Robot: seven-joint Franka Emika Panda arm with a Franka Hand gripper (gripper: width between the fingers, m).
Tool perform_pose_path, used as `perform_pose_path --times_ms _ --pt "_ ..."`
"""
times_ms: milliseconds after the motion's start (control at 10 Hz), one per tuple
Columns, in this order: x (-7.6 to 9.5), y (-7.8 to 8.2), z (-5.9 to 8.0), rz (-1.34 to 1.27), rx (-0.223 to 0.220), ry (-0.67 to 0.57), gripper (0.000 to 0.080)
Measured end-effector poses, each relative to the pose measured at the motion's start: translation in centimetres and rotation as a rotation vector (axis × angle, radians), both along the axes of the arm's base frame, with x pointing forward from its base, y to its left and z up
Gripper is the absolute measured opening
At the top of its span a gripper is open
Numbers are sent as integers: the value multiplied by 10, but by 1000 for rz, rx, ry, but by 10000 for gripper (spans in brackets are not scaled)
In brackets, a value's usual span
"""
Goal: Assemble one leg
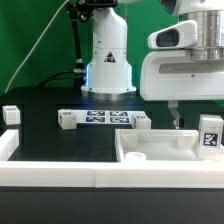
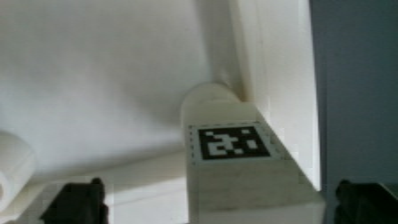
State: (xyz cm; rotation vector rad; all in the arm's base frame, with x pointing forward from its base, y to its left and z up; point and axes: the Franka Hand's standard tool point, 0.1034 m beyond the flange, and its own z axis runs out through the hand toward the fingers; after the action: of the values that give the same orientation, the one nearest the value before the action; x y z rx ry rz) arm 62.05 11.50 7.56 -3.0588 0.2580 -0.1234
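We see the pincer (image 1: 208,133) low over the front right part of the black tabletop (image 1: 40,135), as the exterior view shows it. It is open around the leg (image 1: 210,135), a short white post with a black-and-white marker tag on the face turned to the camera. In the wrist view the leg (image 2: 235,160) stands between the two dark fingertips (image 2: 75,198), and its far end lies against the inner corner of a white wall.

The leg is over the large white tray-like piece (image 1: 160,148), close to that piece's right end; whether it touches the floor of the piece, we cannot tell. A round white boss (image 1: 134,156) shows inside the tray near its left wall.

Behind the tray, toward the middle of the tabletop, lies the marker board (image 1: 100,118), and a small white block (image 1: 66,121) is at its left end and another small block (image 1: 141,121) at its right end. One more white block (image 1: 11,114) stands near the left edge. The white base of the arm (image 1: 108,60) rises at the back edge of the tabletop.
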Motion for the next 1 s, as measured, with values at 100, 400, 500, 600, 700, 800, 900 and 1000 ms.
perform_pose_path --times_ms 100,400,500,600,700,800,900,1000 --pt "0 0 0 -4 0 0 640" --pt "0 0 0 -49 6 3 289" --pt "0 0 0 -49 5 3 289" --pt "0 0 0 -59 7 4 289" --pt "0 1 0 -195 22 13 289" --pt "-1 2 0 -328 34 22 289" --pt "-2 3 -1 -502 46 31 289" --pt "-2 4 -1 -646 63 34 289"
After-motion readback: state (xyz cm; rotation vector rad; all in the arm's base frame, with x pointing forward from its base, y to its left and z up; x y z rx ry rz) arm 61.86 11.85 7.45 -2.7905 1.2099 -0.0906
